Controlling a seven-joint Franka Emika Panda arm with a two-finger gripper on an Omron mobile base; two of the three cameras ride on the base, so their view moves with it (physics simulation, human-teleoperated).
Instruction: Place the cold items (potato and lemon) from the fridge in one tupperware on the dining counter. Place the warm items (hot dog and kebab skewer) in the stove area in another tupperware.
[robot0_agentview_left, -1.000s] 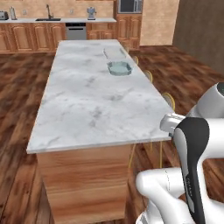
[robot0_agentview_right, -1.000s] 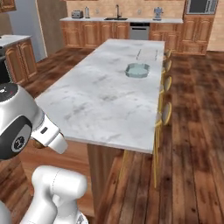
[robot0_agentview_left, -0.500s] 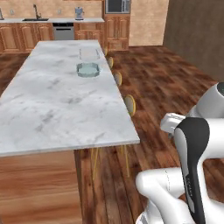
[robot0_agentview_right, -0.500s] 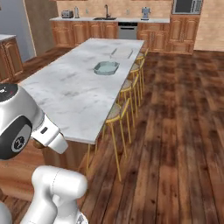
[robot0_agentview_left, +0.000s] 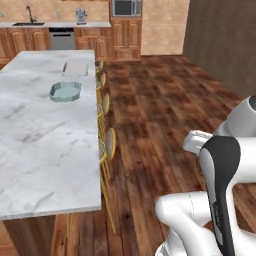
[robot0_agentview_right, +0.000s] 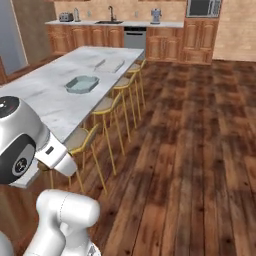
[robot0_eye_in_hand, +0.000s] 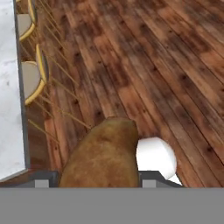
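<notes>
The potato (robot0_eye_in_hand: 101, 155) sat between the fingers of the gripper (robot0_eye_in_hand: 94, 178) in the hand view, a brown lump rising right above the two dark tips at its sides, so the jaws were pinching it partway closed rather than standing free. Below it lay only the dark plank floor (robot0_eye_in_hand: 166, 65), with the edge of the marble dining counter (robot0_eye_in_hand: 9, 87) and two yellow-framed stools (robot0_eye_in_hand: 30, 81) along the left side of that view. From the base cameras the counter (robot0_agentview_left: 45, 145) ran off to the left of the robot, and on it stood a pale blue-green tupperware (robot0_agentview_left: 65, 91), apparently empty, with a flat lighter container or lid (robot0_agentview_left: 76, 69) just beyond it toward the far end; the same tub (robot0_agentview_right: 82, 83) showed in the right base view, well apart from the arm. The step in hand appeared to be carrying the potato to the dining counter, the first of the cold items on its way to its container. The lemon, hot dog and skewer could not be made out anywhere. The next move would likely call for bringing the base nearer to the counter's long side, reaching over the row of stools, and lowering the potato above the tub's open mouth before loosening the grip.
</notes>
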